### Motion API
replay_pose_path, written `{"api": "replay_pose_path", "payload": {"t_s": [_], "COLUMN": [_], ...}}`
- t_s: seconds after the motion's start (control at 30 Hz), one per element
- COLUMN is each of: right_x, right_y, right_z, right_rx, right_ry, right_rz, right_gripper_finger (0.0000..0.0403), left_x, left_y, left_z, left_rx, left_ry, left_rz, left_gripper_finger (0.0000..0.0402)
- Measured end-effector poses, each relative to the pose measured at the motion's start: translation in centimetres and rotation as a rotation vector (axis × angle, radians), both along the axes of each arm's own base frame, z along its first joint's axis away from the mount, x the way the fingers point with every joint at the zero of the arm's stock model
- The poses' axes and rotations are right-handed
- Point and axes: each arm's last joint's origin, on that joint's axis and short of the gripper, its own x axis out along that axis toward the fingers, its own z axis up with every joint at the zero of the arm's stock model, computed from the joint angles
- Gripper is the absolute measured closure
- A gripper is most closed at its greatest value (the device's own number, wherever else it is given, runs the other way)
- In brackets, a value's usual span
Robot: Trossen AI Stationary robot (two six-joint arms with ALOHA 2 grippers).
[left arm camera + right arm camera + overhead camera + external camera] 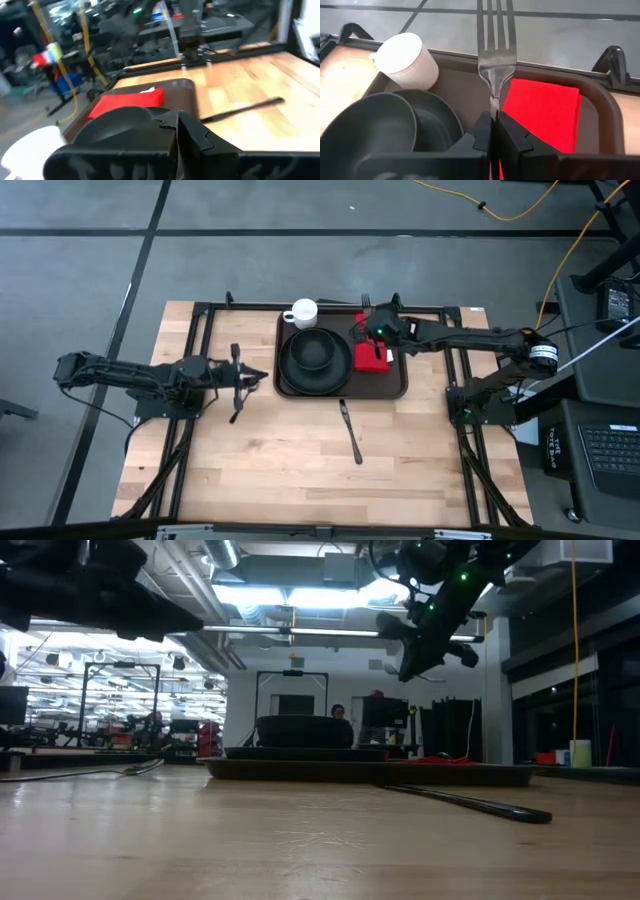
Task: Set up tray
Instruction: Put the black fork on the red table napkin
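Right gripper (495, 131) clamped a fork (496, 47), tines forward, above the red napkin (545, 112) on the tray (605, 120). Left gripper (262, 376) closed, empty, beside tray.

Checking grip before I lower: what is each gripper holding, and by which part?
The right gripper holds a fork by its handle, tines pointing away, above the red napkin on the tray. The left gripper is shut on nothing.
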Motion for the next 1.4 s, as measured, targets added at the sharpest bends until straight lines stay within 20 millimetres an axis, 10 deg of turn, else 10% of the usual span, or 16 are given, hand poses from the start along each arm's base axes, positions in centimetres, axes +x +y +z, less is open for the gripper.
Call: {"api": "replay_pose_path", "payload": {"t_s": [0.5, 1.4], "right_x": [-0.5, 1.7], "right_y": [0.2, -4.6], "right_z": [1.5, -7.3], "right_rx": [0.117, 0.367], "right_ry": [0.013, 0.165], "right_rz": [-0.11, -0.22], "right_gripper_finger": [0.0385, 0.0381], "left_x": [-0.3, -0.2], "left_y": [2.1, 2.1], "left_z": [0.0, 0.6], "left_rx": [-0.139, -0.109], "left_ry": [-0.022, -0.079], "left_rz": [-0.028, -0.028], "left_gripper_finger": [0.0401, 0.0399]}}
